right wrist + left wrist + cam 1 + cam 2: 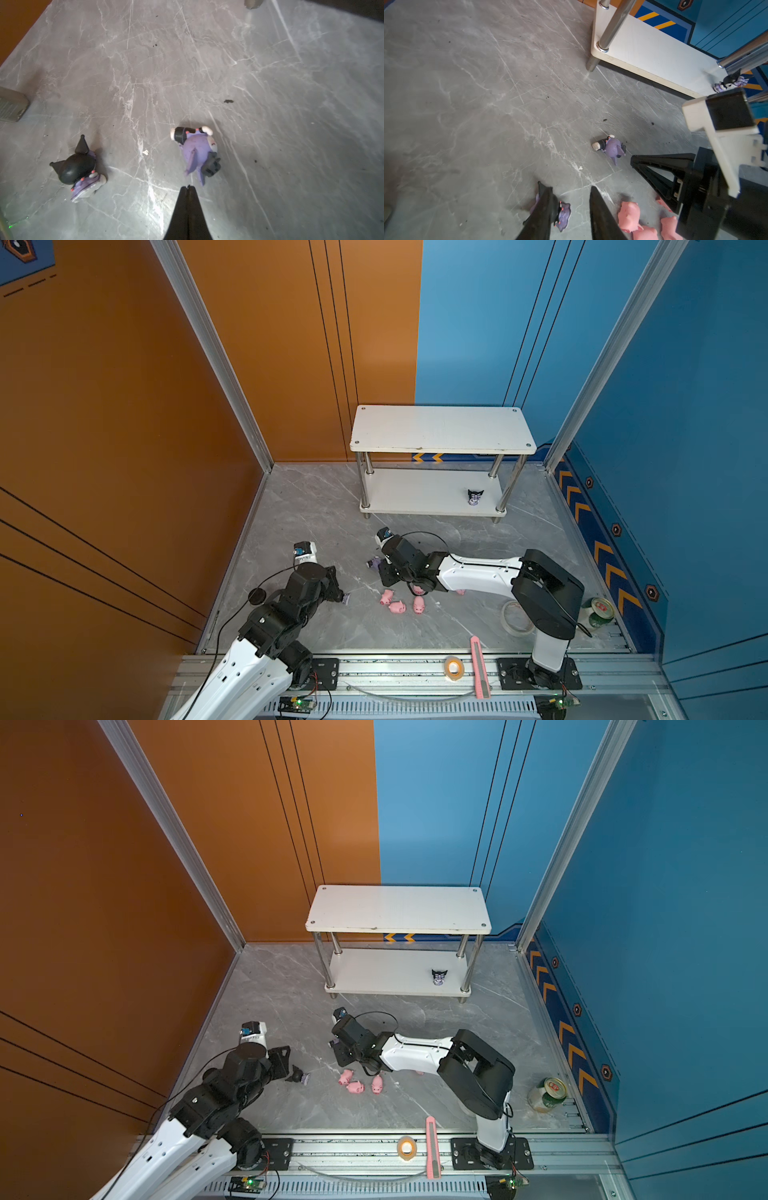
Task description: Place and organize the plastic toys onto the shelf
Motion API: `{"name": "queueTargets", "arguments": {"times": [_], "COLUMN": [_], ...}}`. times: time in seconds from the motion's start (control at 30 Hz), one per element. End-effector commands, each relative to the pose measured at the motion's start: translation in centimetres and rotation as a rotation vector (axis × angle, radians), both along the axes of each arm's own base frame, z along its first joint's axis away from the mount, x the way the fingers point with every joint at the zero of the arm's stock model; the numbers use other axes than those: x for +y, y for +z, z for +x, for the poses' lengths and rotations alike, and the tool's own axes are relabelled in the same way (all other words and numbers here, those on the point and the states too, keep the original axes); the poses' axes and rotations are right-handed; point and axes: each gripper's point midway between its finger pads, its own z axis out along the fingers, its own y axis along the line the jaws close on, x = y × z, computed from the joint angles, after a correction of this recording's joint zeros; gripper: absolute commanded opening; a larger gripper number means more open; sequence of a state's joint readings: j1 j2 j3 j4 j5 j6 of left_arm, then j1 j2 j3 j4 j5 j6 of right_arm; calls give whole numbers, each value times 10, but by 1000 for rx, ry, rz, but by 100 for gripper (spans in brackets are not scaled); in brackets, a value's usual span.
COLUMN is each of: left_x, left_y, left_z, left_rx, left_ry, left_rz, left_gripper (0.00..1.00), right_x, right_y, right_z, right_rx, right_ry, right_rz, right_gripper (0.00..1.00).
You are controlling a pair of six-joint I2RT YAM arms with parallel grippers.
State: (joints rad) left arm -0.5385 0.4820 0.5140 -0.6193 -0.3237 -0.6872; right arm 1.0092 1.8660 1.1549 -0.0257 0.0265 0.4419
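Observation:
The shelf (440, 429) stands at the back, and one black-eared purple figurine (475, 497) stands on its lower board. A second figurine (197, 151) lies tipped over on the floor just ahead of my right gripper (188, 187), which is shut and holds nothing. A third figurine (563, 214) lies on the floor, partly hidden under one finger of my left gripper (566, 185). That gripper is open and does not grip it. Three pink pigs (397, 605) lie together between the arms. More pink (417, 590) shows under the right arm.
A pink utility knife (478, 668) and an orange tape roll (454, 668) lie on the front rail. A clear tape roll (515, 618) sits by the right arm's base. A green can (598, 612) lies at the right wall.

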Motion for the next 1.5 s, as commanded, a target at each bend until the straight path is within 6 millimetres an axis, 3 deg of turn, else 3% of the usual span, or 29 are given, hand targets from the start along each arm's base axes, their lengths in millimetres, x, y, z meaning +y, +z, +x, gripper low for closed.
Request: {"name": "queueTargets", "arguments": {"times": [0.0,0.17,0.3,0.5,0.57,0.67,0.7,0.93,1.2,1.47], "left_x": [21,25,26,20,16,9,8,0,-30,-47], "left_y": [-15,-11,-9,-10,-15,-18,-19,-22,-40,-46], "left_z": [-14,-16,-14,-4,1,12,17,52,88,95], "left_rx": [48,42,46,60,75,81,81,87,160,142], "left_ry": [75,75,78,53,40,25,22,21,-49,-77], "left_rz": [25,37,58,70,71,61,57,4,-87,-110], "left_gripper": [32,33,33,35,35,35,35,35,25,25], "right_x": [11,27,43,47,47,41,39,17,-1,-36], "right_y": [-17,-25,-23,-16,-12,-16,-6,-27,-41,-42], "right_z": [-7,4,25,55,52,30,22,-20,-27,-25], "right_rx": [64,75,58,55,52,59,47,144,177,160], "right_ry": [60,62,57,12,29,80,93,88,73,43], "right_rz": [-14,-16,-21,9,19,-11,-1,5,-32,-101], "right_gripper": [0,0,0,0,0,0,0,0,0,0]}}
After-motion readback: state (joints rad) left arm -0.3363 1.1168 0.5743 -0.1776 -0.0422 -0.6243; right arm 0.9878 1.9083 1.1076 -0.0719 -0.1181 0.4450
